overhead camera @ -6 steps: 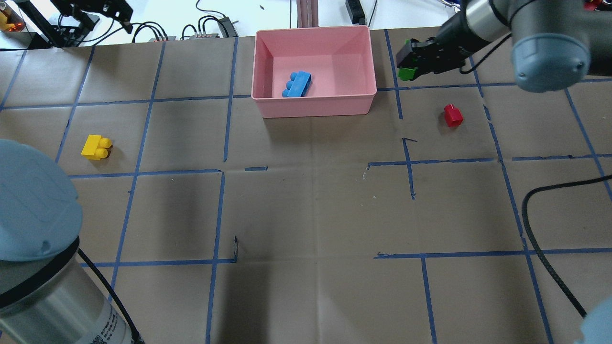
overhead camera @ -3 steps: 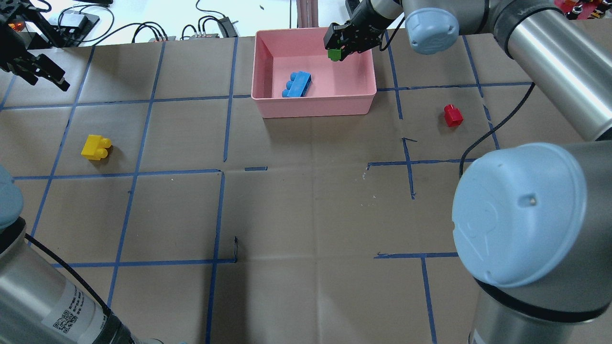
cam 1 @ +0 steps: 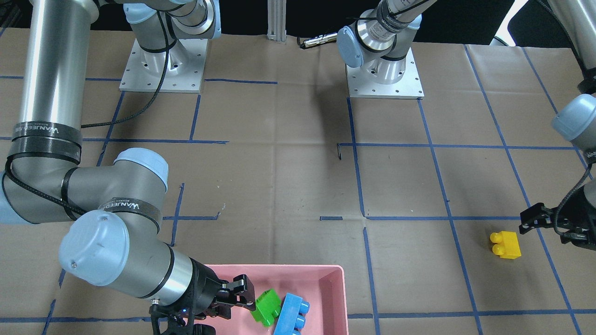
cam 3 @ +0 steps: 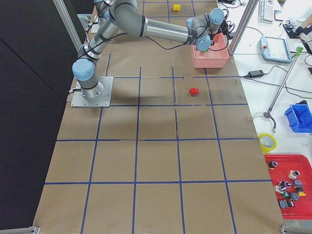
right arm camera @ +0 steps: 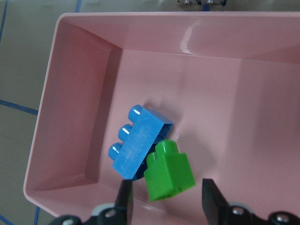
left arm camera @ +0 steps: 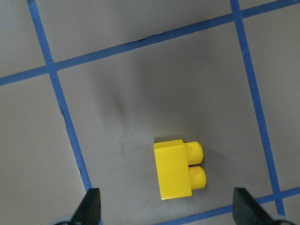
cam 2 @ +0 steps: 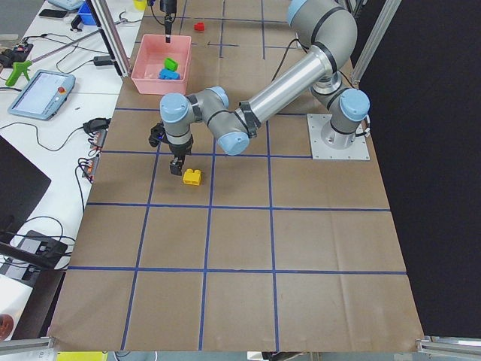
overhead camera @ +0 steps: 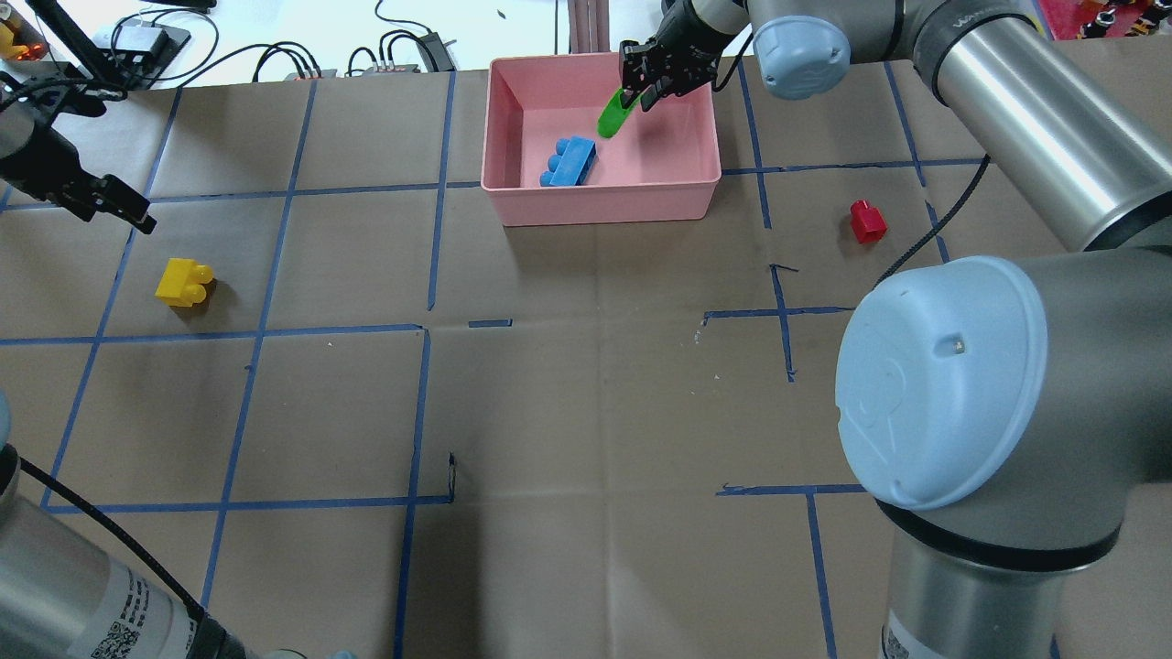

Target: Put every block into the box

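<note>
My right gripper (overhead camera: 641,90) hangs open over the pink box (overhead camera: 604,197). The green brick (overhead camera: 615,114) is loose just below its fingers, blurred, tilted beside the blue brick (overhead camera: 569,162) that lies in the box. In the right wrist view the green brick (right arm camera: 168,177) sits between the spread fingers with gaps on both sides. My left gripper (overhead camera: 119,206) is open, low above the table just beyond the yellow brick (overhead camera: 183,281), which shows between its fingertips in the left wrist view (left arm camera: 178,168). The red brick (overhead camera: 866,221) lies on the table right of the box.
The table is brown paper with blue tape lines (overhead camera: 430,183). Cables and small devices (overhead camera: 403,50) lie past the far edge behind the box. The right arm's elbow (overhead camera: 961,384) blocks much of the overhead view's right side.
The right gripper carried the green brick from right of the box to over it and opened; the brick is dropping free. The left gripper moved closer to the yellow brick.
</note>
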You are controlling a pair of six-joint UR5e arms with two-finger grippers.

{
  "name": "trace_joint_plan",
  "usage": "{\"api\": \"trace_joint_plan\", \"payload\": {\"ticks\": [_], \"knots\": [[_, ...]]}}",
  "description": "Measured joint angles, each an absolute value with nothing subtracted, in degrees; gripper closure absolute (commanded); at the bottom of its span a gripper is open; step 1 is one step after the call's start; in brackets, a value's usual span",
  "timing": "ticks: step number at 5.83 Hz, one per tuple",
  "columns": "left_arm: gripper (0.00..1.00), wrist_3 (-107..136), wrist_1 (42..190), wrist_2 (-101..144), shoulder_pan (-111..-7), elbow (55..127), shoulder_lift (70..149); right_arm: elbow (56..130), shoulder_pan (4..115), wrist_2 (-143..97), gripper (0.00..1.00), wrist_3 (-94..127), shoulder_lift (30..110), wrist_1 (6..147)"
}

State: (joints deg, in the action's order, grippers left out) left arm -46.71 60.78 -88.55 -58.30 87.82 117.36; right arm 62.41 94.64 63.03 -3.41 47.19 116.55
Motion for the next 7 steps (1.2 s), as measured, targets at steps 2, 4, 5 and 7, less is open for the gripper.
{"api": "trace_joint_plan", "payload": {"ticks": [2, 4, 5, 7], "knots": [[0.02, -46.61, 56.71, -88.30, -58.36, 89.22, 120.99, 62.60, 94.75, 63.50, 0.00, -3.47, 47.72, 116.14], [0.02, -47.01, 55.17, -87.06, -58.45, 90.06, 123.78, 62.70, 93.93, 71.22, 0.00, -3.57, 52.26, 111.59], [0.02, -47.14, 55.09, -86.80, -58.43, 90.73, 124.05, 62.80, 92.50, 76.07, 0.00, -4.56, 55.77, 106.19], [0.13, -47.34, 55.17, -86.87, -58.24, 91.29, 124.41, 63.61, 88.01, 84.07, 0.02, -12.63, 60.31, 100.34]]}}
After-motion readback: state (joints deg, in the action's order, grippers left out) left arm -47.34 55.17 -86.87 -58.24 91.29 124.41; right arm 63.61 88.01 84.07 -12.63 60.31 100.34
